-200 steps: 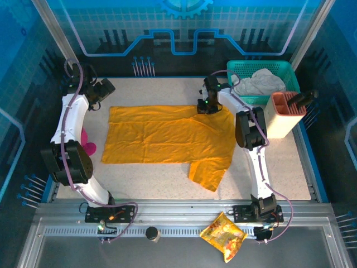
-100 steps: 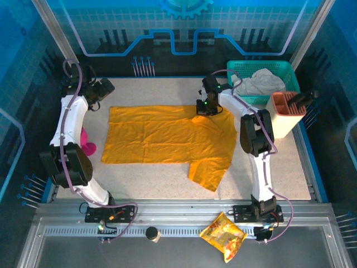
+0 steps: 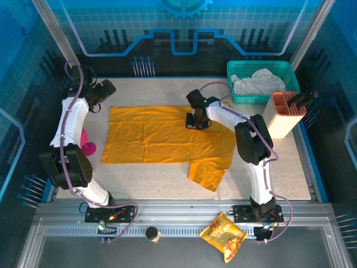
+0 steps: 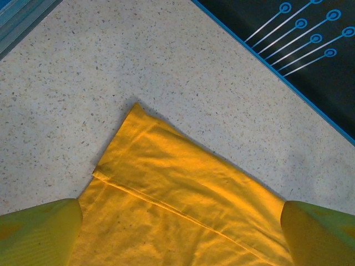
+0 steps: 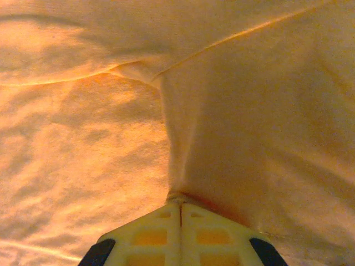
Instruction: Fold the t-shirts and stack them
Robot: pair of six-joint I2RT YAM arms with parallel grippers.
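An orange-yellow t-shirt (image 3: pixel 156 137) lies spread flat on the table, one sleeve pointing toward the near edge. My right gripper (image 3: pixel 195 123) is over the shirt's far middle, shut on a pinch of its cloth. In the right wrist view the closed gripper (image 5: pixel 180 204) holds a ridge of t-shirt (image 5: pixel 249 111) that rises from the fabric below. My left gripper (image 3: pixel 106 89) hovers open above the shirt's far left corner. The left wrist view has that hemmed corner of the t-shirt (image 4: pixel 183 216) between the wide-apart fingers (image 4: pixel 41 230), with nothing in the left gripper (image 4: pixel 180 238).
A teal basket (image 3: pixel 237 67) with a white cloth (image 3: pixel 262 81) stands at the far right, and an orange-pink holder (image 3: pixel 285 114) beside it. A pink thing (image 3: pixel 86 142) lies by the left arm. A snack packet (image 3: pixel 223 234) rests on the near rail.
My right gripper has closed fully and moved left and nearer, from the shirt's far right edge onto the shirt, drawing pinched cloth with it. The left arm has not moved.
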